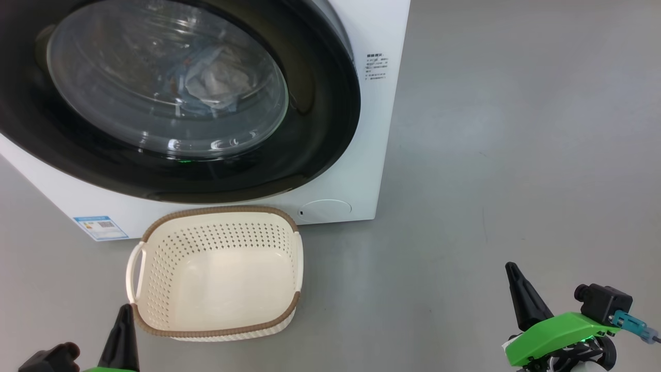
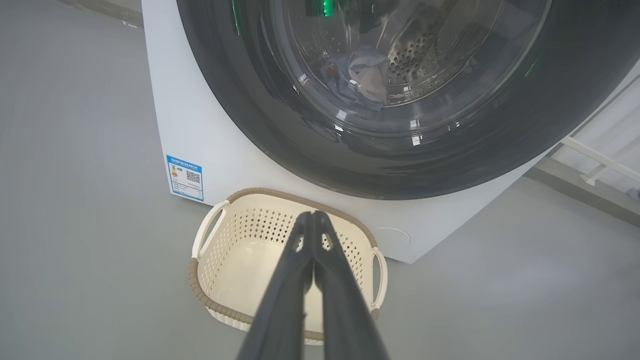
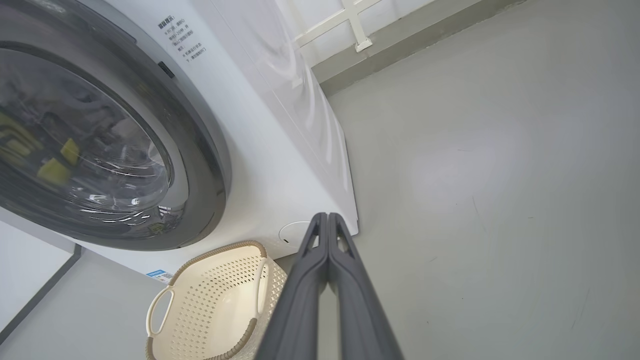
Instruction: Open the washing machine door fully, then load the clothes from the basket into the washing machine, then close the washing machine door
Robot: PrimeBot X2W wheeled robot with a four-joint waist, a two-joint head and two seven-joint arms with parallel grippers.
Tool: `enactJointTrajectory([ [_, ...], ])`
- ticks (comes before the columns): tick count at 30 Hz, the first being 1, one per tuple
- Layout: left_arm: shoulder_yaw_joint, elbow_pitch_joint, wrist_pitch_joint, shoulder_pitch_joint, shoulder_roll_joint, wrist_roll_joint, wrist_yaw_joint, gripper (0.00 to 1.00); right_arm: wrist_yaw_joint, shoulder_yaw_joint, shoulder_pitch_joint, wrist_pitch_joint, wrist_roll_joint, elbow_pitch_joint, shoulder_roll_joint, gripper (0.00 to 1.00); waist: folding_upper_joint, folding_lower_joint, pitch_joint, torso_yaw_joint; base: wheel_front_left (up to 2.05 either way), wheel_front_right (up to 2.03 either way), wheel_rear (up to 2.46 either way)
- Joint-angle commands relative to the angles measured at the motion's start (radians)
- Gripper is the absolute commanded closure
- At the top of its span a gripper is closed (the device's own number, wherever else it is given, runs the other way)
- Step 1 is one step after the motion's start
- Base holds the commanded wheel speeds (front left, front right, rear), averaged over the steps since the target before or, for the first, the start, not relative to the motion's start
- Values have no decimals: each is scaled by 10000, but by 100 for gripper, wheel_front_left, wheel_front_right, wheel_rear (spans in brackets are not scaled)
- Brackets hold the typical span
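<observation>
Glossy black and round, with a bulging clear glass window, the washing machine door (image 1: 155, 124) is seen lying flush against the front of the big white boxy washing machine (image 1: 377, 129). It appears to be closed, though the latch itself cannot be made out. Behind the glass, the light blue and cream-white clothes (image 1: 206, 82) are seen resting low in the drum. On the grey floor (image 1: 516, 129) just in front of the machine, the small cream perforated plastic basket (image 1: 217, 211) with its brown woven-look rim is shown with nothing in it.

From this, all three steps are judged done: clothes loaded, door shut, nothing left but to draw back.

The left gripper (image 2: 313, 215) is held above the basket with its two long dark fingers pressed together at the tips, gripping nothing. The right gripper (image 3: 327, 216) is likewise closed on nothing, set over bare floor off the machine's right corner.

The perforated steel drum (image 2: 410, 52) behind the clothes is made plain in the left wrist view, whereas in the head view it is lost in reflections. The machine's side panel and a white railing (image 3: 350, 20) are given by the right wrist view, where the clothes are hidden by glare.
</observation>
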Motion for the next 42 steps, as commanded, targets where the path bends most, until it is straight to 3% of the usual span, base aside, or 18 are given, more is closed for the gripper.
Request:
enactJointTrajectory([
  [1, 147, -211, 47, -213, 112, -281, -1, 100, 2, -66, -95, 91, 262, -316, -46, 100, 0, -2, -18, 7, 0, 0, 0],
  [42, 419, -324, 1254, -494, -96, -4413, -8, 100, 7, -691, 161, 1290, 4004, -1029, 260, 100, 0, -2, -461, 145, 0, 0, 0],
])
